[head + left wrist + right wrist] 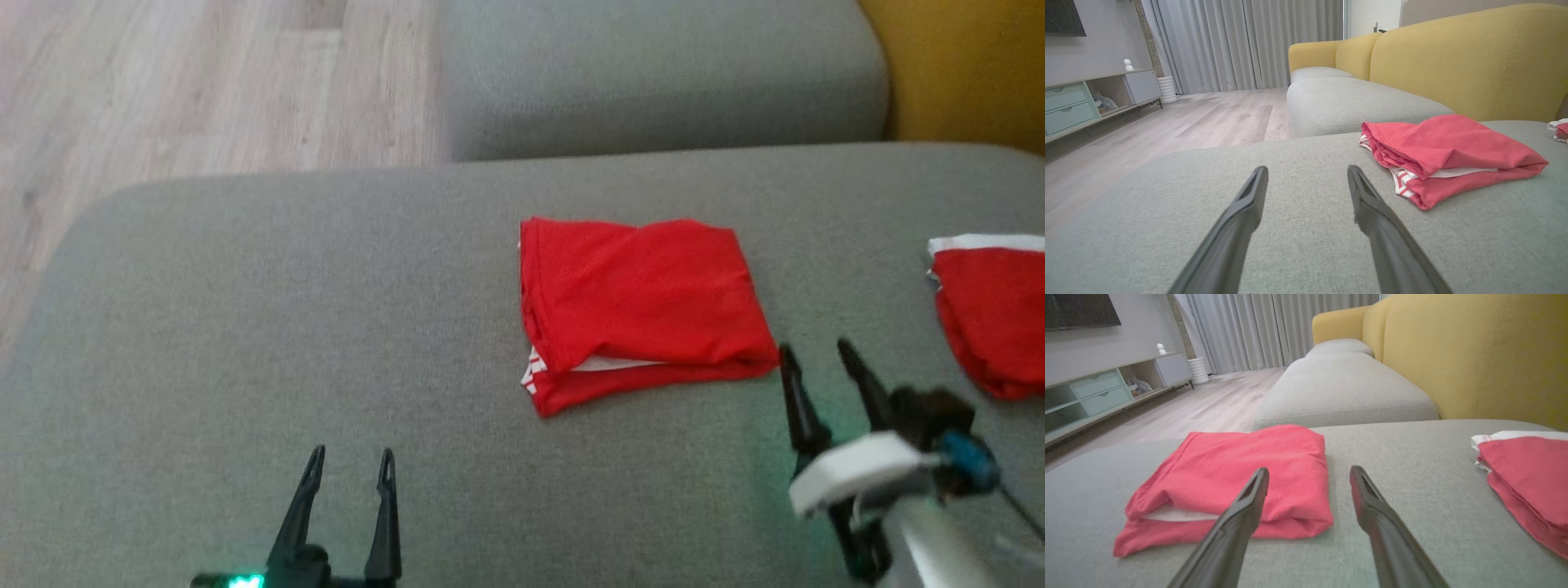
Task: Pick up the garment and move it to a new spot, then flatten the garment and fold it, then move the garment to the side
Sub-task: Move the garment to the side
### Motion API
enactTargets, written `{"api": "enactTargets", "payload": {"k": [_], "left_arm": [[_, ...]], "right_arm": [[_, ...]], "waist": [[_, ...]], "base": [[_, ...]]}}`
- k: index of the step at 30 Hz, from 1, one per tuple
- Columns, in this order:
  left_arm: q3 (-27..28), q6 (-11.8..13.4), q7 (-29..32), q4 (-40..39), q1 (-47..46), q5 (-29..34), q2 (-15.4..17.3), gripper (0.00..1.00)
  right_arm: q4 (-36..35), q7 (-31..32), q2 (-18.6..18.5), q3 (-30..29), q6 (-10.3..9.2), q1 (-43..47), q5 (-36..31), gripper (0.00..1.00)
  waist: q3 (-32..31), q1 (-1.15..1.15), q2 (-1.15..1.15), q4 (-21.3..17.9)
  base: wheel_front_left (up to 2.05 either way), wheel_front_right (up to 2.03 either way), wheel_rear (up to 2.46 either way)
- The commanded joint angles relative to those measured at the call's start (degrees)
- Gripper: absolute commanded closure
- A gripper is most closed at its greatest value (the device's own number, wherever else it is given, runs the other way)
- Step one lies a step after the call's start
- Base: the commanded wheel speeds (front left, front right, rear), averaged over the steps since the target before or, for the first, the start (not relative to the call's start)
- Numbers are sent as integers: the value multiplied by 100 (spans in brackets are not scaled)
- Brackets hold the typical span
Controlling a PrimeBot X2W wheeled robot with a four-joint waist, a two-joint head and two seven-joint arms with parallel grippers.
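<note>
Head view: folded red garment (641, 306) lies mid sofa seat (326, 310). Left tool (351, 453) spread, empty, well apart from it. Right tool (814, 349) spread, empty, just beside its near right corner.
L wrist view: garment ahead, to the right.
R wrist view: garment ahead-left, second red garment (1527, 477) at right edge.

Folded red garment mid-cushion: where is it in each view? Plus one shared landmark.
Head view: folded garment just right of centre, on the grey cushion.
Left wrist view: folded garment right of middle, beyond the left gripper.
Right wrist view: folded garment left of centre, partly behind the right gripper.
Shared landmark: second red garment at every view's right edge.
</note>
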Motion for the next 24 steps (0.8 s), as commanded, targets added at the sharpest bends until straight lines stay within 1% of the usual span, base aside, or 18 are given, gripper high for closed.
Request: {"api": "enactTargets", "payload": {"k": [1, 7, 8, 12, 15, 16, 17, 18, 21, 24], "left_arm": [[92, 32, -55, -246, -376, 23, -48, 0], [-98, 44, -55, -294, -735, 34, -48, 0], [-98, 44, -55, -294, -735, 34, -48, 0], [-210, 58, -55, -239, -917, -3, -49, 0], [-258, 92, -55, -188, -993, -46, -49, 0], [-265, 103, -55, -174, -1006, -58, -49, 0], [-266, 118, -55, -161, -1017, -73, -49, 0], [-261, 134, -55, -154, -1025, -89, -49, 0], [-233, 180, -55, -160, -1030, -123, -49, 0], [-180, 234, -55, -204, -1022, -121, -49, 0]], "right_arm": [[192, -38, -101, -16, -4, -617, -8, 0], [1442, 460, -136, -191, -4, -1932, -17, 0], [1442, 460, -136, -191, -4, -1932, -17, 0], [2212, 776, -228, -177, -4, -2530, 72, 0], [2786, 1149, -202, -45, -4, -2736, 131, 0], [2915, 1251, -157, 12, -4, -2765, 199, 5], [3004, 1310, -120, 61, -4, -2780, 288, 47], [3040, 1303, -101, 138, -4, -2786, 360, 100], [3035, 1048, -165, 258, -4, -2784, 550, 100], [2982, 845, -310, 438, -4, -2785, 630, 100]], "waist": [[266, -1, 0, 62], [827, -1, 0, 276], [827, -1, 0, 276], [1062, -1, 0, 416], [1112, -1, 0, 467], [1114, -1, 0, 472], [1114, -1, 0, 472], [1113, -1, 0, 464], [1097, -1, 0, 364], [1104, -1, 0, 177]], "base": [[0, 0, 0], [0, 0, 0], [0, 0, 0], [0, 0, 0], [0, 0, 0], [0, 0, 0], [0, 0, 0], [0, 0, 0], [0, 0, 0], [0, 0, 0]]}}
